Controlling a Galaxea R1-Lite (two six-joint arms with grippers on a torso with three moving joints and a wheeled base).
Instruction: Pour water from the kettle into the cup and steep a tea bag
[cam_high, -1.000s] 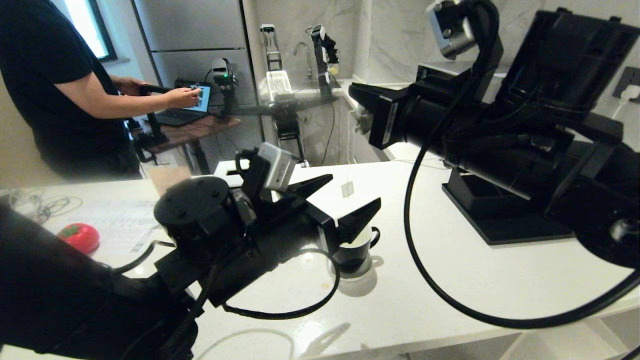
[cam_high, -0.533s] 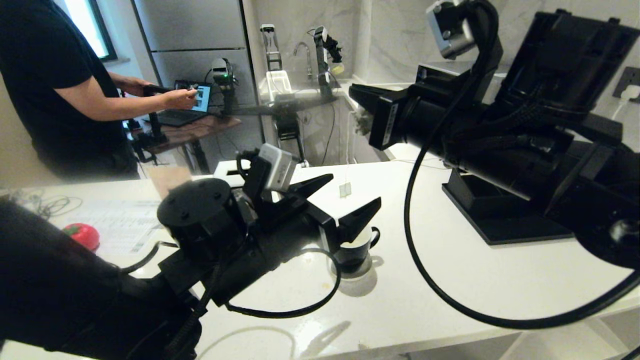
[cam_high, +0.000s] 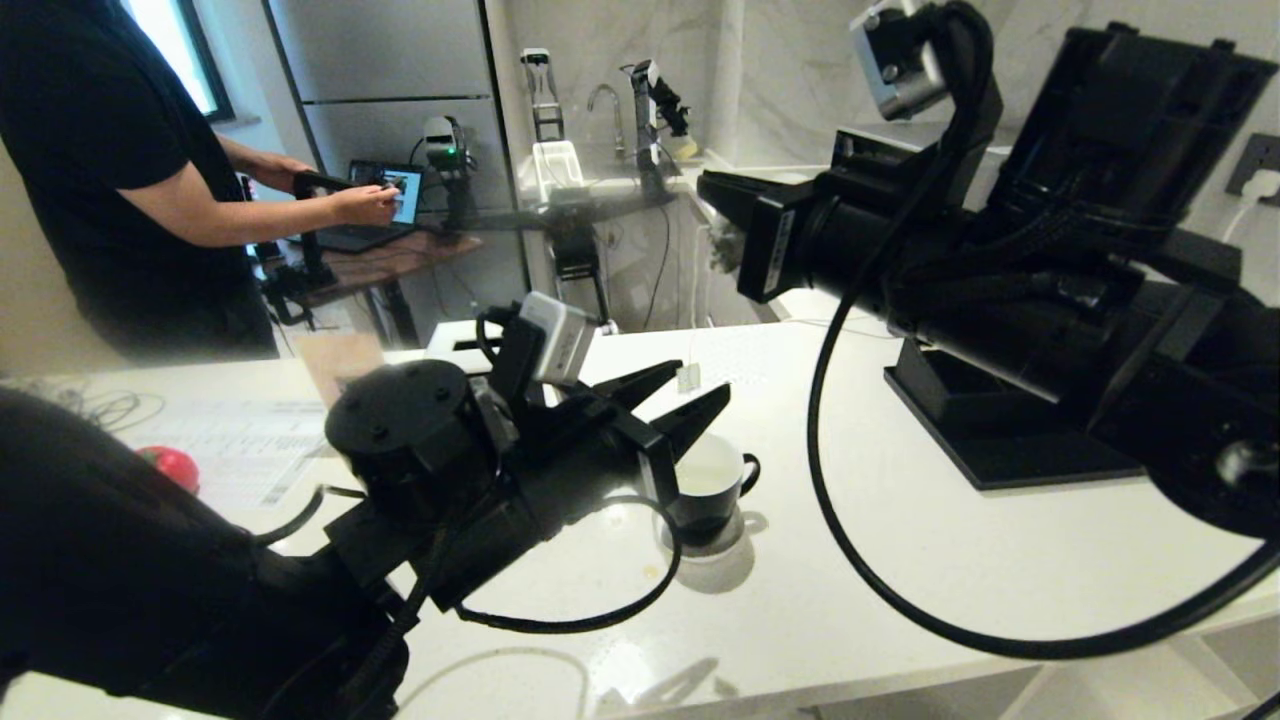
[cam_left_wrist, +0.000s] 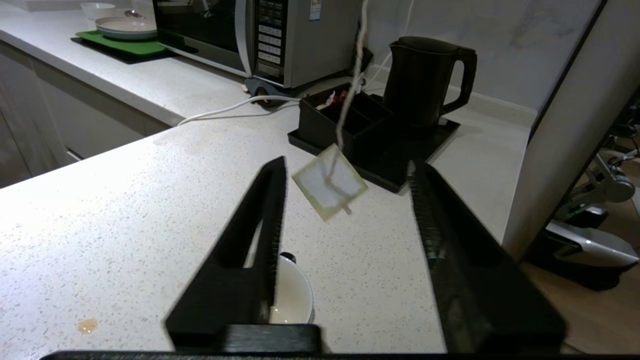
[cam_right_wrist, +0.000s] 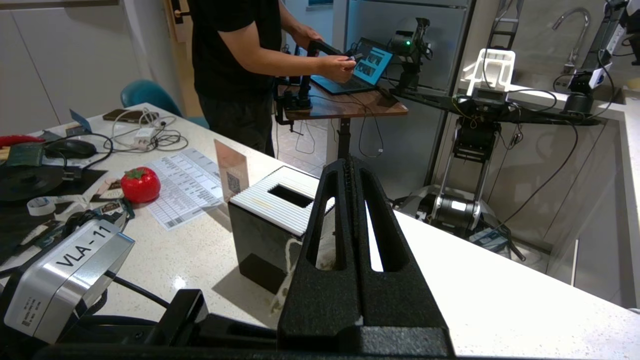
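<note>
text: "VLA-11" | on: silver camera housing (cam_right_wrist: 65, 285)

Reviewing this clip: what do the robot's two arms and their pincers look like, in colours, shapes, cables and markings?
Both arms are matte black with thick cylindrical links. The left pincer and right pincer have long tapering black wedge fingers with slot cut-outs and ribbed inner faces. Each wrist carries a silver-grey camera box; the left one reads "VLA-11". Braided black cables loop along both arms.

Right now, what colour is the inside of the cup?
White, seen best in the head view: cup.
</note>
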